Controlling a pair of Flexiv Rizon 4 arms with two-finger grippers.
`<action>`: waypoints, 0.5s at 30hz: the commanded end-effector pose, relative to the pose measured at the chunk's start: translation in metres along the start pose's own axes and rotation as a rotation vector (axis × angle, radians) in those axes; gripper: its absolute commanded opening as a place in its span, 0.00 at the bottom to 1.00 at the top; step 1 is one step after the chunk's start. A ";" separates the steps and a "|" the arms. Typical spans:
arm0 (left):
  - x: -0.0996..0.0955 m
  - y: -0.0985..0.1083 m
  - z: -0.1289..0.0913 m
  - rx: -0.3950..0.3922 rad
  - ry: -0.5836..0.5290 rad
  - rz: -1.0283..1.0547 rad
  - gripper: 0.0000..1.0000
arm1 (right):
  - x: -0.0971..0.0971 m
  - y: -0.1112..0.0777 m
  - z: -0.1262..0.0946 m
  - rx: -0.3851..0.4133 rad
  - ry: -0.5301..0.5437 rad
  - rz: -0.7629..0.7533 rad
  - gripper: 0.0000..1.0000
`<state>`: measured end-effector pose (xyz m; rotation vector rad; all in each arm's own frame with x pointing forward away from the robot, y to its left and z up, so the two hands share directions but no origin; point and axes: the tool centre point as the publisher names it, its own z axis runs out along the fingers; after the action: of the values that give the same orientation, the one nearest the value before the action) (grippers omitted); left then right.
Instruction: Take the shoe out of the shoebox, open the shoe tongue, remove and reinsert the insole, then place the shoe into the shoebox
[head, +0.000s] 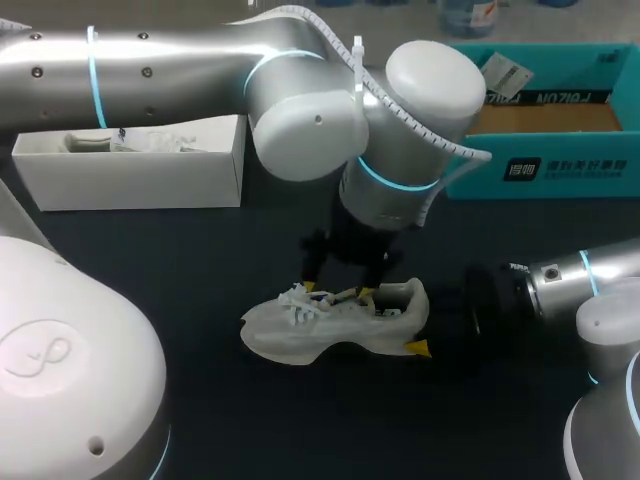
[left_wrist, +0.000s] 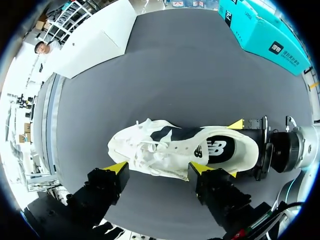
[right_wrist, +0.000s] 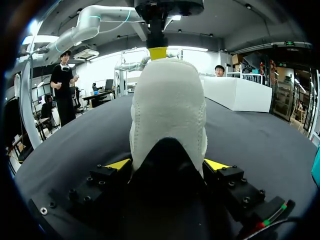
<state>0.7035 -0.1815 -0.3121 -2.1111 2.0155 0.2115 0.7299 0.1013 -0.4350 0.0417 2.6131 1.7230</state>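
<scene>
— Where's the left arm (head: 180, 70)?
— Stretched across to the shoe (head: 335, 322) from above, wrist pointing straight down, with the left gripper (left_wrist: 159, 169) at the shoe's laced top
— And the right arm (head: 590, 275)?
— Low and level behind the shoe's heel. The right gripper (right_wrist: 167, 165) has a yellow fingertip (right_wrist: 216, 164) pressed against each side of that heel

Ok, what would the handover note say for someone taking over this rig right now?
The left gripper is open above the shoe, its fingers straddling the laces.
The right gripper is shut on the shoe's heel, on the table.
The white shoebox stands far left, apart from the shoe.
The insole lies inside the shoe.
Done: shoe out of the box.
Left: shoe back into the shoebox. Whether the insole step is done cannot be told.
</scene>
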 end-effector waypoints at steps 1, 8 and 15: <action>0.026 0.005 0.010 -0.005 -0.052 -0.024 1.00 | 0.000 -0.006 0.005 0.003 -0.002 0.000 0.00; 0.039 0.006 0.022 -0.020 -0.080 -0.016 1.00 | 0.000 -0.006 0.005 0.003 -0.002 0.000 0.00; 0.044 0.005 0.024 0.000 -0.100 -0.019 1.00 | 0.000 -0.006 0.005 0.003 -0.002 0.000 0.00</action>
<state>0.7095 -0.2081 -0.3432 -2.0521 2.0387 0.2825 0.7299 0.1013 -0.4349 0.0416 2.6130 1.7231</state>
